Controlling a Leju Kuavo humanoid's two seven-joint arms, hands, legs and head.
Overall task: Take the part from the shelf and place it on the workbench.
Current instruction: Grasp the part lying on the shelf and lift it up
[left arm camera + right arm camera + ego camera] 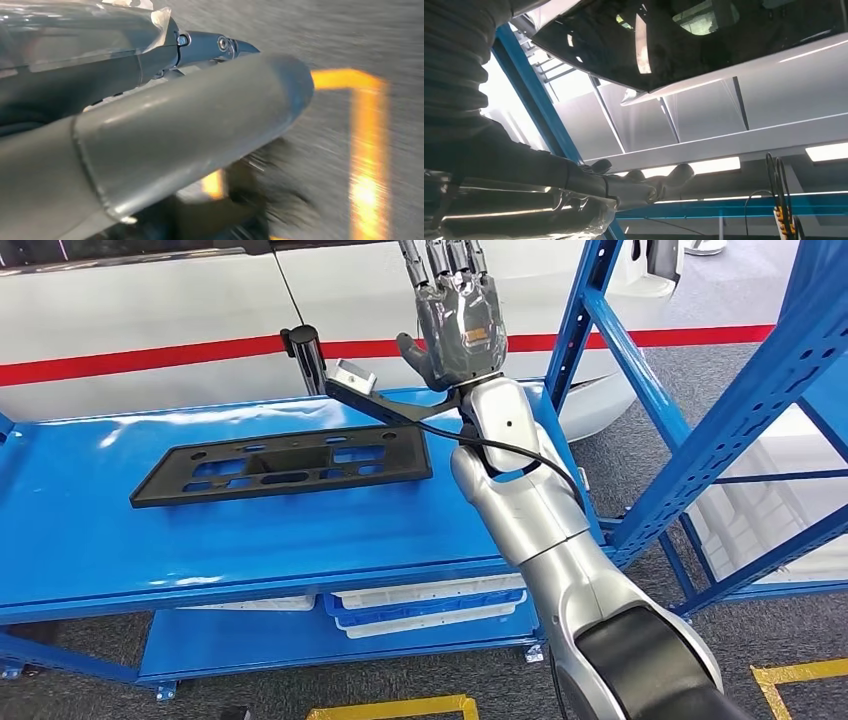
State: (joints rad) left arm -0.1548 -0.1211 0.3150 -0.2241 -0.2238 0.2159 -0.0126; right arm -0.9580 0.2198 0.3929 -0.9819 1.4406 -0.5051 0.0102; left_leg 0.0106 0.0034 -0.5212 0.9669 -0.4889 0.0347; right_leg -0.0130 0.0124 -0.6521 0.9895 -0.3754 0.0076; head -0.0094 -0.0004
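The right hand (462, 325) is raised with its fingers (440, 265) straight, spread and holding nothing. Below its palm, off to one side, the black part (285, 468) lies flat on the blue workbench (90, 540), apart from the hand. The risk, as I judge it: the forearm lowering could catch the black bracket (385, 405) beside the wrist and shove the part. Under the bench top, white trays (430, 608) sit stacked; their contents cannot be made out. The left hand (165, 135) is open.
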